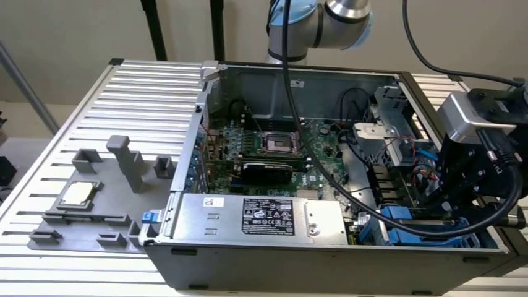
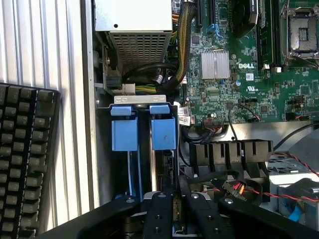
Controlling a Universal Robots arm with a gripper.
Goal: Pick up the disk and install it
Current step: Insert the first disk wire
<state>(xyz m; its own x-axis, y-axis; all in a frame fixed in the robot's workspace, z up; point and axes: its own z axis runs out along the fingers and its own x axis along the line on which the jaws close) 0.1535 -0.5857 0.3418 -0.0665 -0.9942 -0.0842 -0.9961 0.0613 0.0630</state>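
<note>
Here the gripper is down inside the open case, at the drive bay in the corner at the exterior view's right. Its fingers are closed tight on the edge of the disk. The disk stands on edge in the bay, its blue bracket beside a second blue bracket.

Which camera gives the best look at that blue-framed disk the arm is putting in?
The wrist view. It looks straight down on the disk, standing on edge in its bay, with the gripper shut on it and the blue tabs plain. In the exterior view the gripper and cables cover most of the disk; just some blue frame peeks out.
</note>
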